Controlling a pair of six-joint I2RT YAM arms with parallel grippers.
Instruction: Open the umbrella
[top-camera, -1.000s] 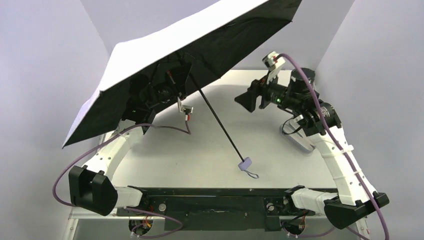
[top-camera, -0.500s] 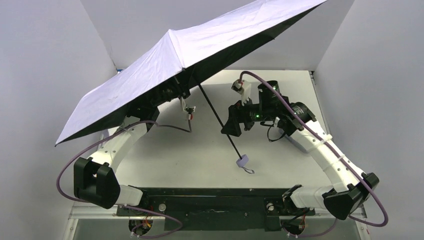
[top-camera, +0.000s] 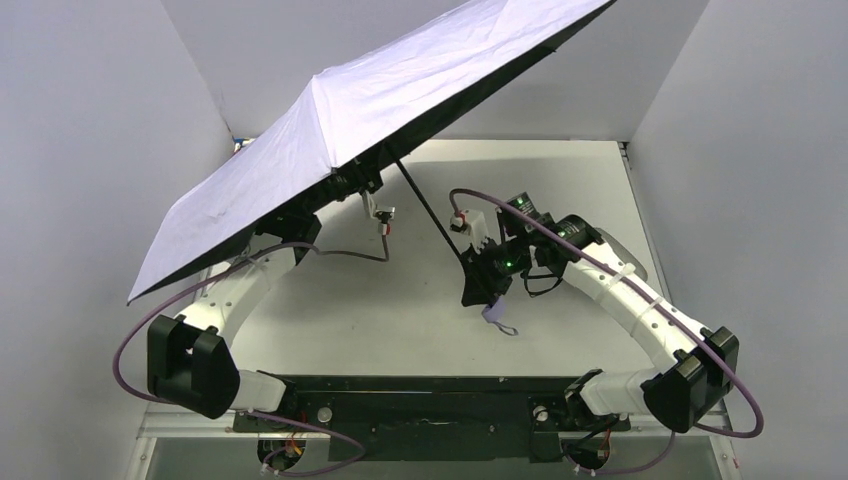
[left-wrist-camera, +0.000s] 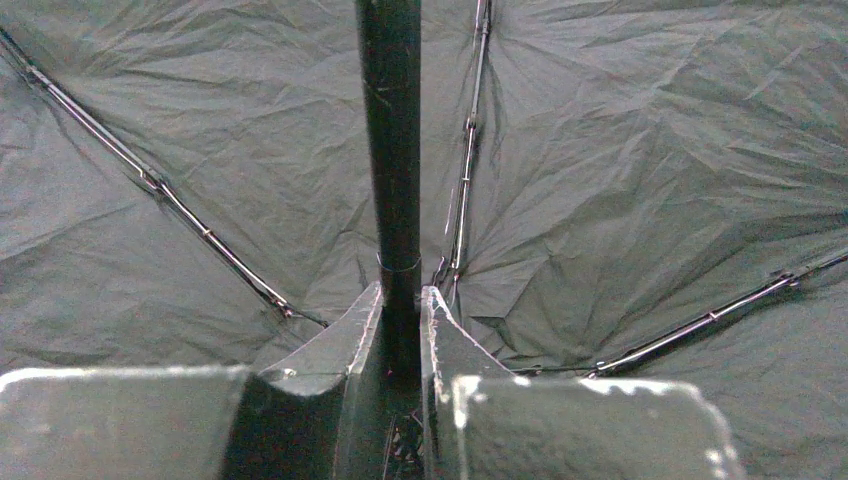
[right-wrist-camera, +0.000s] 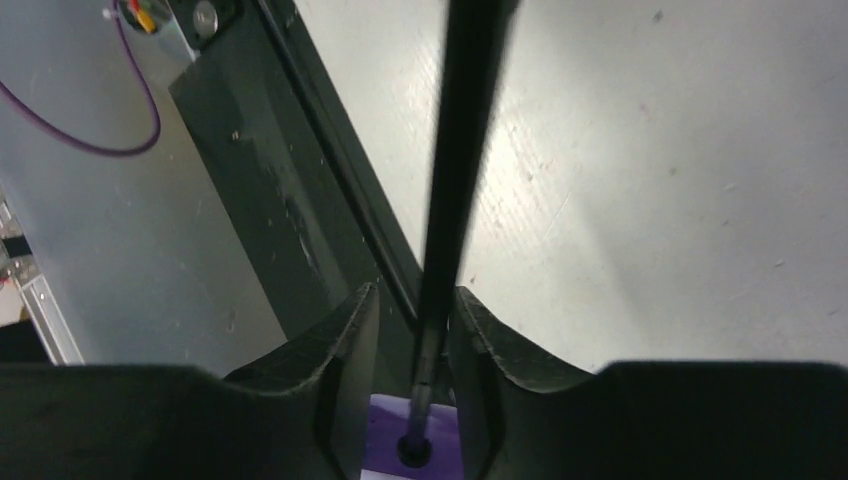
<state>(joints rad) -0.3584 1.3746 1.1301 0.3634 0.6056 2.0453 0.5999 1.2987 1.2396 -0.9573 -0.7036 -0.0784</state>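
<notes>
Lilac umbrella (top-camera: 330, 130) open; left claw (left-wrist-camera: 402, 310) clamps shaft (top-camera: 430, 210), right claw (right-wrist-camera: 415, 330) straddles.

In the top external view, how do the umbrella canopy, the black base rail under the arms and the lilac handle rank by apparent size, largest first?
1. umbrella canopy, by far the largest; it is raised nearer the camera, which enlarges it further.
2. black base rail.
3. lilac handle, clearly the smallest.

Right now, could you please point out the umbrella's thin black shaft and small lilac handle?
thin black shaft (left-wrist-camera: 390, 150), left wrist view, mid-length
small lilac handle (top-camera: 493, 312), top external view, exposed lower part
</notes>
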